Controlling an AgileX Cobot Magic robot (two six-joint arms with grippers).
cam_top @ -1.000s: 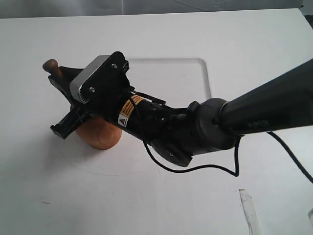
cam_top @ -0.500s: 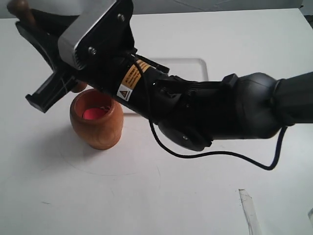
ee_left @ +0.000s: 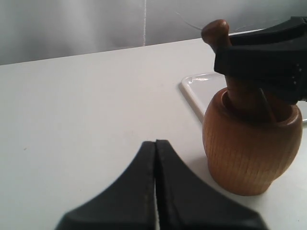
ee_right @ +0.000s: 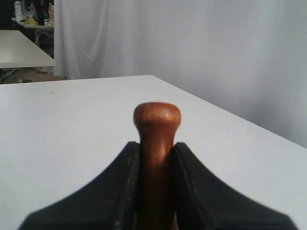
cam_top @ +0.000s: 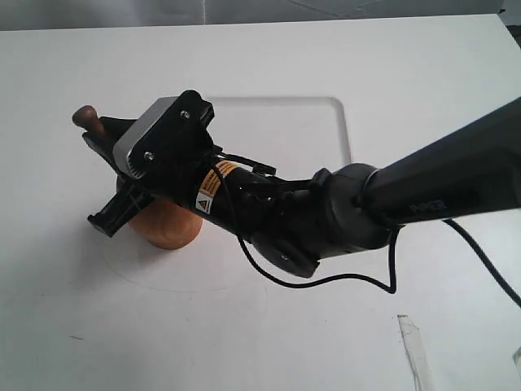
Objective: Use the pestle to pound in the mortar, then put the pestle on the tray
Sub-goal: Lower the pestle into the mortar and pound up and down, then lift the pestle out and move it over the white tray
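Probably a robotics lab: plain white table (cam_top: 269,326), pale curtain backdrop (ee_right: 216,48), another cluttered table (ee_right: 21,52) beyond.

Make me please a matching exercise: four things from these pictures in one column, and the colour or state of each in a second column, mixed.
1. mortar
2. pestle
3. tray
4. left gripper

A. shut, holding nothing
B. white and flat
C. clamped in the right gripper, lower end in the mortar
D. light brown wood, upright

Pairs: 1-D, 2-C, 3-B, 4-A
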